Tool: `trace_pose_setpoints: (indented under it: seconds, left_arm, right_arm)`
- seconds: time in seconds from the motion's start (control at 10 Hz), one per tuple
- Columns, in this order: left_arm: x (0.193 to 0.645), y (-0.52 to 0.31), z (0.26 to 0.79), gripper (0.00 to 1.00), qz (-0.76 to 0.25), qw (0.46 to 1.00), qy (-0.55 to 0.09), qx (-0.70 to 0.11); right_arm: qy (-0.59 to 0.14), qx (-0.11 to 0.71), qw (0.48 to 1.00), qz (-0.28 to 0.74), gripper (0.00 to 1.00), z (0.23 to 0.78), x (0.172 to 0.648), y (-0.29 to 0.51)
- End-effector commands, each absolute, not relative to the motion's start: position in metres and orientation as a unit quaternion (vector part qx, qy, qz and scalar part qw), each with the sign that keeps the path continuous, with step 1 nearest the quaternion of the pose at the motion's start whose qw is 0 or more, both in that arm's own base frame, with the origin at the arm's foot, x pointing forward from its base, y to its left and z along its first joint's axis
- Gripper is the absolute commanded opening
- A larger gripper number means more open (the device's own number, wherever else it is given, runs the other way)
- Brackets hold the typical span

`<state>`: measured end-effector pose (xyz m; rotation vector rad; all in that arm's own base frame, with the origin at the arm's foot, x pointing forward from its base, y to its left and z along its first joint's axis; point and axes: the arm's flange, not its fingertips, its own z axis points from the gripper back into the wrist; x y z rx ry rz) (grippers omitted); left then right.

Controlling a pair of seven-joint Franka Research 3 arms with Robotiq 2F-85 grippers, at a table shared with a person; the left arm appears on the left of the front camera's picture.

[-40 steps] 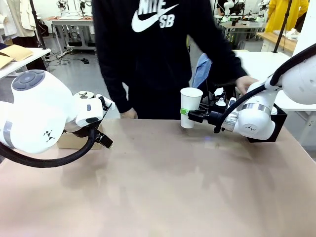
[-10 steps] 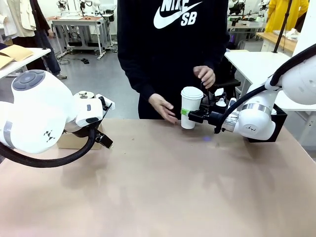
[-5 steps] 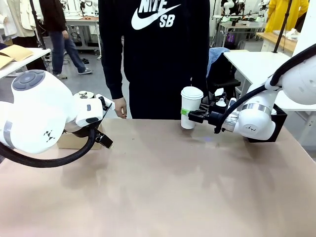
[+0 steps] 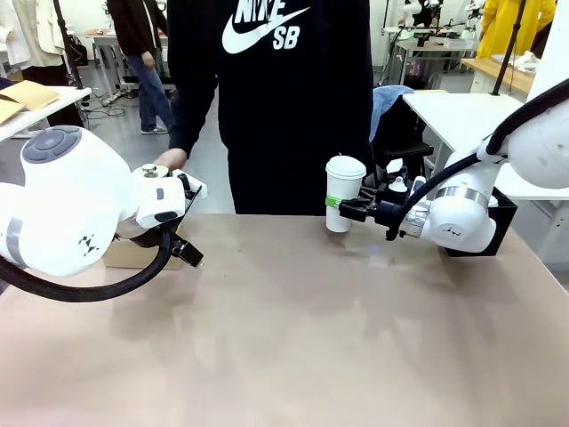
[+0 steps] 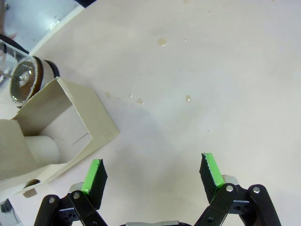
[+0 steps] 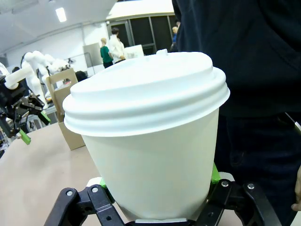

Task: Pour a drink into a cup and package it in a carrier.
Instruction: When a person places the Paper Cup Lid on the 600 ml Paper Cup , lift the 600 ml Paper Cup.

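Observation:
My right gripper [image 4: 340, 208] is shut on a white paper cup [image 4: 343, 192] with a white lid, held upright just above the table's far edge. In the right wrist view the cup [image 6: 150, 141] sits between the green pads [image 6: 214, 172]. My left gripper [image 5: 153, 173] hangs open over bare table, nothing between its fingers. Beside it lies the brown cardboard carrier [image 5: 66, 122] with a white cup [image 5: 43, 148] in one slot. Behind the carrier stands the glass press pot with the drink [image 5: 22, 77], seen from above. In the front view the carrier [image 4: 132, 254] is mostly hidden by my left arm.
A person in a black hoodie stands at the far side; one hand [image 4: 167, 159] is by my left wrist. A black box [image 4: 502, 218] sits at the far right behind my right arm. Several drops [image 5: 162, 42] dot the table.
The cup has gained a lid since the earliest frame. The person's hands have left the cup, and one hand has moved left towards my left wrist. Neither arm has moved.

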<state>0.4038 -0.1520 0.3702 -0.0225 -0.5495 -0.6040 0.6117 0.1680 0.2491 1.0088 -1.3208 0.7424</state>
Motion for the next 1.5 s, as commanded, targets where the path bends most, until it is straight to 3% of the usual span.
trace_pose_setpoints:
  seconds: [0.0,0.2,0.7,1.0,1.4]
  left_arm:
    - [0.404,-0.152,0.37,1.0,-0.294,0.918,-0.267,-0.012]
    - [0.404,-0.152,0.37,1.0,-0.294,0.918,-0.267,-0.012]
    - [0.404,-0.152,0.37,1.0,-0.294,0.918,-0.267,-0.012]
    - [0.404,-0.152,0.37,1.0,-0.294,0.918,-0.267,-0.012]
    - [0.404,-0.152,0.37,1.0,-0.294,0.918,-0.267,-0.012]
  right_arm:
    - [-0.578,0.439,0.611,0.315,0.81,0.255,0.612,0.17]
    - [-0.573,0.438,0.614,0.322,0.81,0.249,0.612,0.168]
    - [-0.546,0.439,0.62,0.352,0.81,0.381,0.589,0.161]
    - [-0.525,0.469,0.604,0.373,0.81,0.465,0.548,0.165]
    - [-0.517,0.478,0.596,0.385,0.81,0.515,0.509,0.163]
